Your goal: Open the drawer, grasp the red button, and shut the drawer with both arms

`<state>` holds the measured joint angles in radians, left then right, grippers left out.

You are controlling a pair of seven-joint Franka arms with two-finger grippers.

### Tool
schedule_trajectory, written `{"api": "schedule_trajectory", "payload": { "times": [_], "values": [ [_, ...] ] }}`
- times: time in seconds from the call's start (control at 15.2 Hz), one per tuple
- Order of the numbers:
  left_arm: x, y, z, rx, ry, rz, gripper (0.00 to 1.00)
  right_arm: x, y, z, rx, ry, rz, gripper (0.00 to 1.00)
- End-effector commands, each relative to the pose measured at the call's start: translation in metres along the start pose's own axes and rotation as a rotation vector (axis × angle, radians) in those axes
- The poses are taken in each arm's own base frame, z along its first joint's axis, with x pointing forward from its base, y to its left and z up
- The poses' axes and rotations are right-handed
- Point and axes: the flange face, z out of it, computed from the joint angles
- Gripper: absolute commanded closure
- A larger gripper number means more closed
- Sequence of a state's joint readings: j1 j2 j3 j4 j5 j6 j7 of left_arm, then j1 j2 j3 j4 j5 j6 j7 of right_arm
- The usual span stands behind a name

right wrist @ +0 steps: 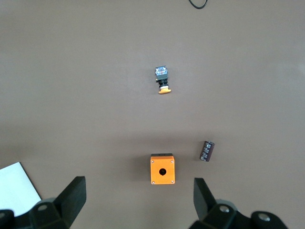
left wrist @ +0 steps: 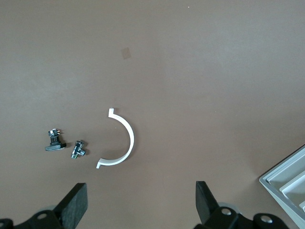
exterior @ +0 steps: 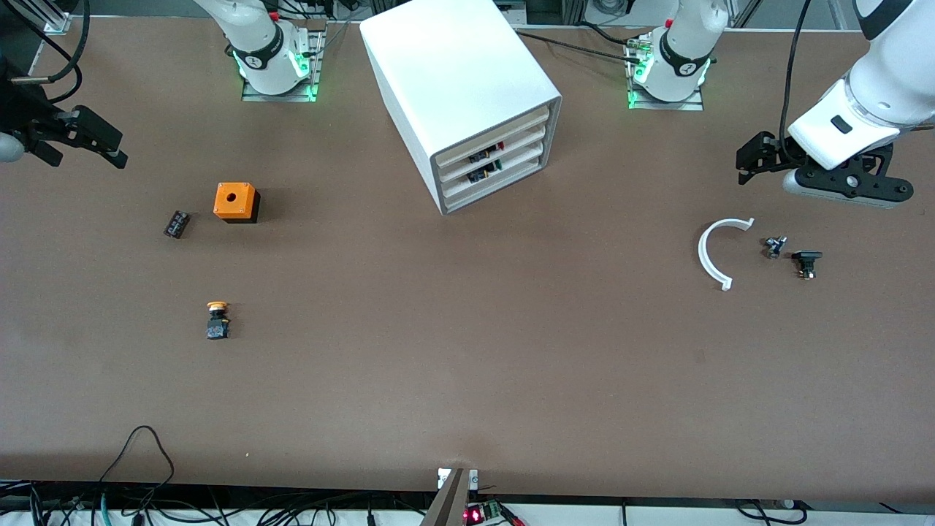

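While all four trays of the cabinet (exterior: pixel 467 95) sit shut, my left gripper (left wrist: pixel 140 200) and right gripper (right wrist: pixel 138 198) hang wide open and empty at the table's two ends, waiting. The drawer (exterior: pixel 491 154), second from top, likely hides the red button.

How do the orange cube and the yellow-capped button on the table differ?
The orange cube is boxy, with a round hole in its orange top over a black base; the yellow-capped button has a small mushroom cap on a black blocky body. The cube is clearly larger. The cube stands upright; the button seems to lie on its side, nearer the front camera. Both sit loose toward the right arm's end of the table.
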<state>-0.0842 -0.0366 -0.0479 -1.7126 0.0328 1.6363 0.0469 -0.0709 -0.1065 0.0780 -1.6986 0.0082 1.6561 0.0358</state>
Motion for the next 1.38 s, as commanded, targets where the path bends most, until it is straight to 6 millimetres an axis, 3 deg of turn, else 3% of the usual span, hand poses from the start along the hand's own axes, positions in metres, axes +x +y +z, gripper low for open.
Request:
{"api": "schedule_trajectory", "payload": {
  "times": [0.0, 0.26, 0.53, 0.72, 1.05, 1.31],
  "values": [
    [-0.003, 0.003, -0.009, -0.014, 0.0, -0.009, 0.0, 0.003, 0.002, 0.001, -0.011, -0.014, 0.012, 0.0],
    [-0.004, 0.002, -0.008, -0.014, -0.007, -0.01, 0.0, 0.004, 0.002, -0.003, -0.012, -0.004, 0.01, 0.0],
    [-0.004, 0.002, -0.009, -0.014, -0.006, -0.01, 0.0, 0.003, -0.002, 0.007, -0.014, -0.034, 0.012, 0.0],
    [-0.007, 0.003, -0.007, -0.023, -0.03, -0.012, 0.0, 0.009, 0.001, 0.043, -0.015, -0.124, 0.01, 0.0],
    [-0.016, 0.022, 0.005, -0.129, -0.158, 0.014, 0.0, 0.026, 0.0, 0.078, -0.008, -0.159, -0.029, 0.0],
    [-0.019, 0.042, 0.032, -0.274, -0.276, 0.07, 0.0, 0.042, -0.022, 0.104, -0.003, -0.143, -0.045, 0.0]
  ]
}}
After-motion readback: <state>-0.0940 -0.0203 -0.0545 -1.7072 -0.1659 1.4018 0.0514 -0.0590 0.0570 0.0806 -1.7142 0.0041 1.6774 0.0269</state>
